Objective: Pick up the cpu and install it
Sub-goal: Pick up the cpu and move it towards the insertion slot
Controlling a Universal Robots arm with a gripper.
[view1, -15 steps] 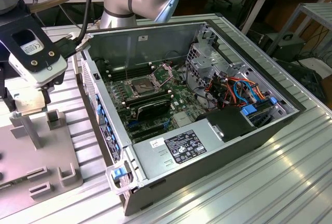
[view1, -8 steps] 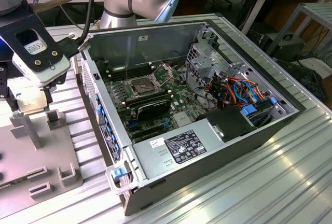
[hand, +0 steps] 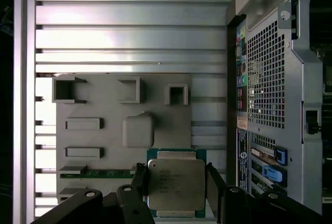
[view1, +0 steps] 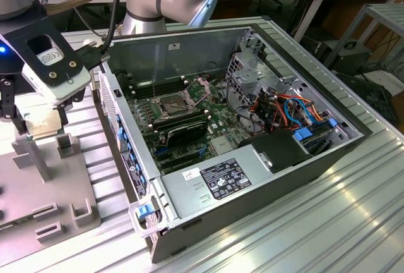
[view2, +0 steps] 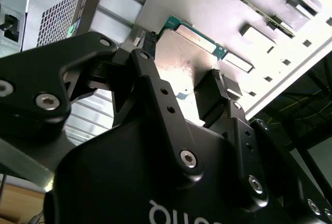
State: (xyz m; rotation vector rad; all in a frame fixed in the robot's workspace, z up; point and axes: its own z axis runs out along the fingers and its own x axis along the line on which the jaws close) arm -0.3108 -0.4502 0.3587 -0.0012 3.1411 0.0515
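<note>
The desk (view1: 341,222) carries the open computer case (view1: 252,127), whose motherboard socket (view1: 173,104) looks empty, so installing remains. Beside it, over the grey fixture plate (hand: 104,136), the gripper (view2: 182,55) has its fingers (hand: 140,180) closed on opposite edges of the cpu (hand: 175,182).

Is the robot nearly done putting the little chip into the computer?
Not yet. Done: the socket inside the computer has its lid standing open. In hand: the pincer grips the chip by two sides, over the grey tray, outside the computer. Left: the socket looks empty, so the chip is not in yet.
</note>
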